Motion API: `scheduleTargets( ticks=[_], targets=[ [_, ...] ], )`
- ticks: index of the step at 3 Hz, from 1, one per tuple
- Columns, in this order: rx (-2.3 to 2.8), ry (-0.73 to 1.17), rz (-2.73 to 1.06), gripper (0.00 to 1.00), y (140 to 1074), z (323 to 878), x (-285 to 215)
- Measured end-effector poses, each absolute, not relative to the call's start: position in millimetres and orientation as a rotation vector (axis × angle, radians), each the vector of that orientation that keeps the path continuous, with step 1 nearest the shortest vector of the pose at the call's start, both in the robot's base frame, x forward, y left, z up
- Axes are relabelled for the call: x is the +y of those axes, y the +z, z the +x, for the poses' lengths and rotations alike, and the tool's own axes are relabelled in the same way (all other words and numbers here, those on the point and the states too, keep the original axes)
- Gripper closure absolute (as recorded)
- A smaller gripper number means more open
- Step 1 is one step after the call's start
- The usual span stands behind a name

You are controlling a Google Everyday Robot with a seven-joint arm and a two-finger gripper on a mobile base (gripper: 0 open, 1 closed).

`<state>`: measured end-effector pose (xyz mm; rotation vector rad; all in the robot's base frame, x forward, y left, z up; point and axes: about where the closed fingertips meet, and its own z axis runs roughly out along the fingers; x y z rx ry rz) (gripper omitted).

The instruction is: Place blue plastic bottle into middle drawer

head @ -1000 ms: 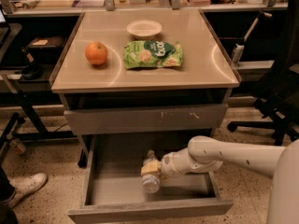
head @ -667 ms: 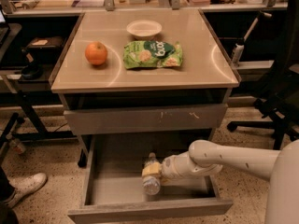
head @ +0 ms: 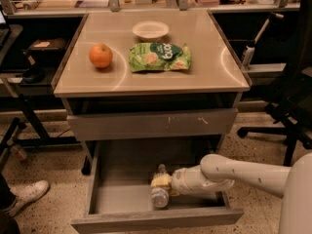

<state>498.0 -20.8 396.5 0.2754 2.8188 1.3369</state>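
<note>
Blue plastic bottle (head: 159,198) was inside the open middle drawer (head: 119,179), over the right half of its grey floor. It lay lengthwise front to back, pale cap toward the drawer's back and base toward its front panel. Could not tell whether it rested on the floor or hung just above it.

Gripper (head: 160,181) was inside the drawer too, clamped across the bottle's middle, its yellowish fingers (head: 161,180) closed around the ribbed body. The white arm (head: 243,172) came in over the drawer's right wall and ran roughly level toward the bottle.

The drawer was pulled well out, plain front panel nearest the camera, low side walls showing. The floor left of the bottle was bare grey.

Directly above the drawer sat a closed grey drawer front with pale scratch marks (head: 151,124). Above that, a dark open gap, then the beige tabletop (head: 214,67).

On that top, above the drawer's left side, stood an orange fruit (head: 100,56). Above the drawer's middle lay a green snack bag (head: 160,57), flat, just beside the fruit but apart from it. Behind the bag was a small white bowl (head: 150,30).

Right of the drawer, well apart, stood a black office chair (head: 292,101) on the speckled floor. Left of the drawer, near the frame edge, was a white shoe (head: 27,194).
</note>
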Motion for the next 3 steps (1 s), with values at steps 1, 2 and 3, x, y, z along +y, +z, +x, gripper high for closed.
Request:
scheduleTargets(
  ticks=[1, 2, 3],
  targets=[
    [2.82, 1.338, 0.277, 0.81, 395.8, 497.5, -20.7],
    [2.82, 1.338, 0.276, 0.58, 395.8, 497.5, -20.7],
    [2.82, 1.338, 0.276, 0.35, 395.8, 497.5, -20.7]
  ],
)
